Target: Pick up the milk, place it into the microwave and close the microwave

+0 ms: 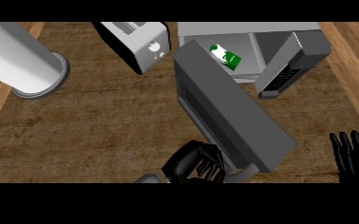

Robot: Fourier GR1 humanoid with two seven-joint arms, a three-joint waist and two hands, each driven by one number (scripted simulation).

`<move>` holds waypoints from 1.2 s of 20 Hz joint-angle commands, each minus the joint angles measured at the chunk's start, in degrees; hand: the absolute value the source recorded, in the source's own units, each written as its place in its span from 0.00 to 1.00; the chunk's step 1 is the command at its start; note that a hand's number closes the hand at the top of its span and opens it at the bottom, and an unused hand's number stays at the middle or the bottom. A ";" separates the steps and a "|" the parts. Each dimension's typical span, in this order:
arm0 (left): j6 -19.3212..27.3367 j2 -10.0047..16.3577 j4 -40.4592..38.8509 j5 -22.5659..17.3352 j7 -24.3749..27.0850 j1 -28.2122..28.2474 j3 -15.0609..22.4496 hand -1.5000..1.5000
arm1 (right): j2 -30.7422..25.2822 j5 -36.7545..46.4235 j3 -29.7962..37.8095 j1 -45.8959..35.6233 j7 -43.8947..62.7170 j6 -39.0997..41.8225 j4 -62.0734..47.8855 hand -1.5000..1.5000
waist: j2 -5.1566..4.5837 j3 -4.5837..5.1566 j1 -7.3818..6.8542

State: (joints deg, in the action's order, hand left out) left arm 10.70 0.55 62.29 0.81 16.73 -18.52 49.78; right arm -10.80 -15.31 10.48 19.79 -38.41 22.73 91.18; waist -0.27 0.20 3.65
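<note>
- I see the milk (226, 57) inside the microwave (245, 27) — its door (231, 109) hangs open.
- Left hand (186, 163): fingers curled, empty, at the door's edge.
- Right hand (345, 154) — open, resting at the right edge.

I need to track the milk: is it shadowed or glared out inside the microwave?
Head view: the milk carton is evenly lit, no glare, standing out green and white against the pale grey interior of the microwave; no shadow falls on it.
</note>
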 commanded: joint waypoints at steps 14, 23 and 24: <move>18.55 -0.53 -2.13 -20.80 3.42 -17.03 0.84 0.00 | -3.84 -4.24 -0.95 0.28 6.78 3.21 12.85 0.00 | -2.11 0.60 9.00; 21.92 -0.54 -5.91 -27.45 7.87 -23.65 -0.90 0.00 | -5.63 -8.35 -0.74 -2.51 9.27 4.94 14.53 0.00 | -3.45 0.31 12.18; 22.72 -0.54 -5.80 -28.04 7.67 -25.02 -1.28 0.00 | -5.87 -8.40 -1.18 -1.95 9.67 5.50 14.33 0.00 | -3.49 0.26 13.25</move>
State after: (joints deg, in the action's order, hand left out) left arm 31.84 0.12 57.27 -24.62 22.90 -39.99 50.07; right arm -15.94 -22.27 9.41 18.40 -29.89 27.43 105.22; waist -3.34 0.54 15.30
